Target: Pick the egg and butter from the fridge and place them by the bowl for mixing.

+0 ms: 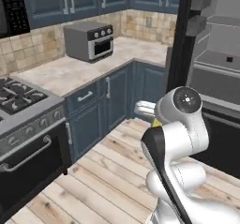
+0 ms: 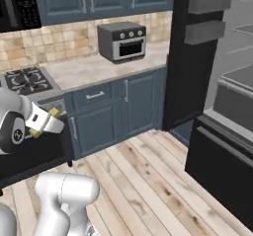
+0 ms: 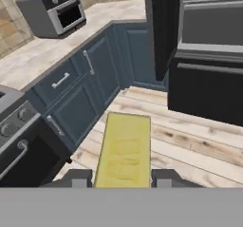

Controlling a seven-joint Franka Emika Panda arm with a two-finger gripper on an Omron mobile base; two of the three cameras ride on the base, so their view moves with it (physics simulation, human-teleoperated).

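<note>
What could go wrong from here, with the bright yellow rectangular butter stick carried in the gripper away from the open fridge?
1. The bright yellow rectangular butter stick juts far beyond the gripper, gripped around its middle; it might tilt or slip out.
2. It hangs over the wooden floor, not the beige stone counter, so a drop would probably land there.

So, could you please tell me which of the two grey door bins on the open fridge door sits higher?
The wider bin, near the door's top; the narrower bin hangs directly below it.
</note>
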